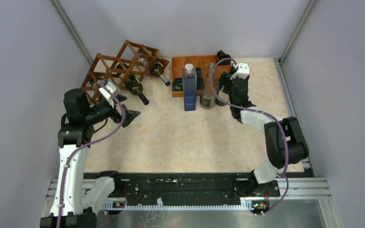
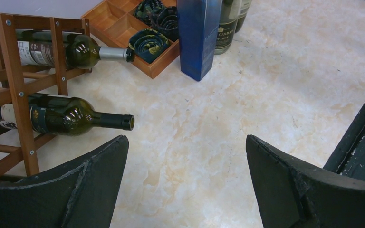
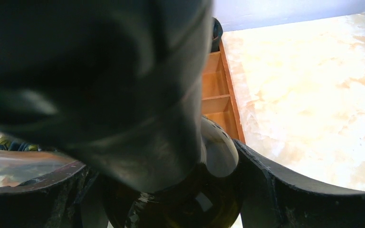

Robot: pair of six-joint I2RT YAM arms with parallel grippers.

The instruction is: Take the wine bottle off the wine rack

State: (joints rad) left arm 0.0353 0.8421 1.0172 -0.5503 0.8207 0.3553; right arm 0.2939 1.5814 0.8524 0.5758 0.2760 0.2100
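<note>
Beige marbled table (image 1: 195, 137) bearing, toward its far edge, a wooden lattice rack (image 1: 123, 71) at the left, a compartment tray (image 1: 177, 78) at centre, an upright blue box (image 1: 189, 90) against the tray's near side, and two upright bottles (image 1: 207, 95) just right of the box.

A robot lab test cell: plain grey walls (image 1: 24, 47) boxed round a marble-look table (image 1: 195, 137), metal rail (image 1: 309, 186) along the near edge, left arm (image 1: 69, 166) and right arm (image 1: 278, 142) bolted there, purple cables (image 1: 108, 134) trailing.
</note>
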